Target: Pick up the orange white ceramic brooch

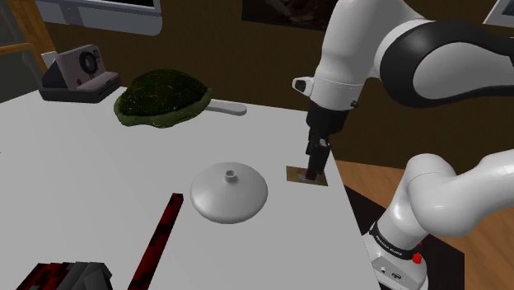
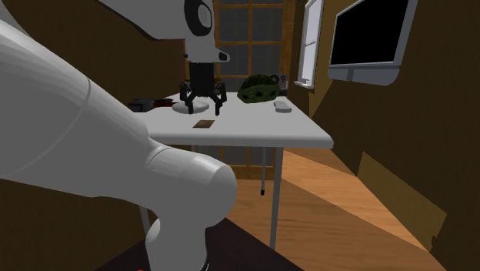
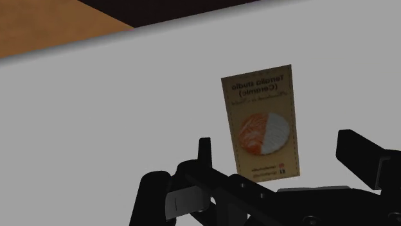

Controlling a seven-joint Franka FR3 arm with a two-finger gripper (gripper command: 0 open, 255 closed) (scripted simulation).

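Observation:
The brooch (image 3: 262, 133) is a small oval, half orange and half white, mounted on a tan printed card (image 3: 260, 96). The card (image 1: 306, 175) lies flat on the white table (image 1: 82, 165), close to the edge nearest the stand. My black gripper (image 1: 313, 167) hangs straight above it, pointing down, a little off the surface. Its fingers (image 3: 204, 153) stand apart and the card lies between them, untouched. From the second exterior view, the gripper (image 2: 203, 108) is open just above the card (image 2: 204, 124).
A white domed lid (image 1: 229, 191) sits just beyond the card toward the shoulder view's left. Farther back are a green shell-shaped object (image 1: 162, 97) and an instant camera (image 1: 78, 72). A red-black strip (image 1: 161, 235) lies near the front. Wooden floor (image 1: 375, 177) lies beyond the table edge.

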